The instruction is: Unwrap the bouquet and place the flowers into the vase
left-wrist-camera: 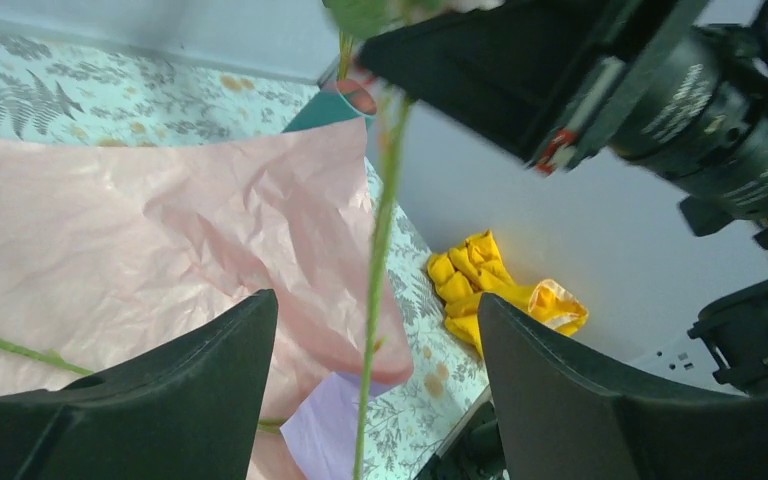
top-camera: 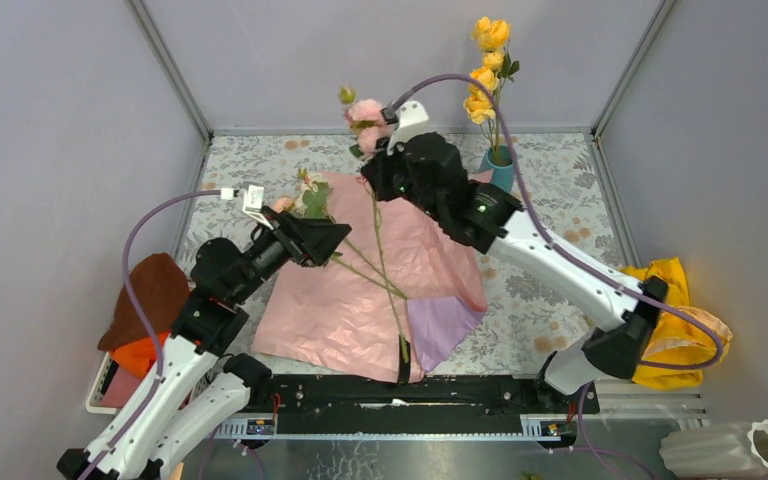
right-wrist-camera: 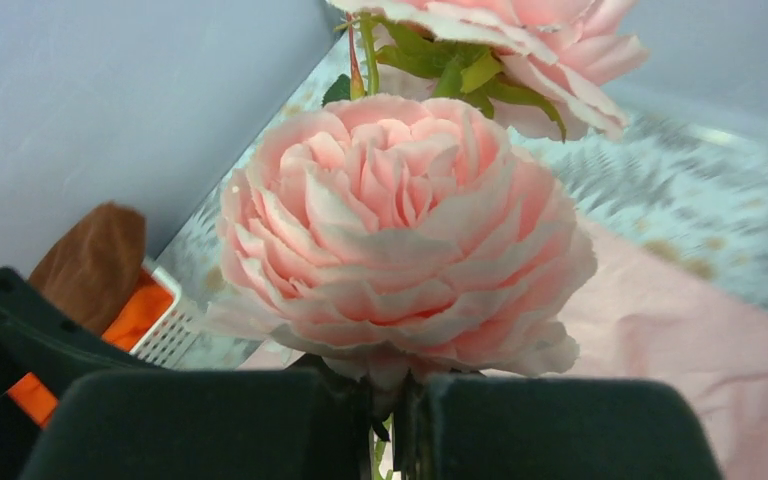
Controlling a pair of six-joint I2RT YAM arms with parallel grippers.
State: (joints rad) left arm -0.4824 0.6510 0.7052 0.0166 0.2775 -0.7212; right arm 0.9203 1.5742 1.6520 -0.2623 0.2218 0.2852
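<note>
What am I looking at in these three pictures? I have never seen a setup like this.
These are two robot arms bolted at the near edge of a table, each ending in a two-finger gripper. The wide picture comes from a fixed camera above and behind them. The other two come from small cameras on each wrist, looking past that arm's own fingers.

On the table lie a spread sheet of pink paper over lilac paper. At the back stands a teal vase holding yellow roses.

The right gripper is shut on the stem just under a pink rose. The left gripper is open, and the long green stem hangs beyond its fingertips.
</note>
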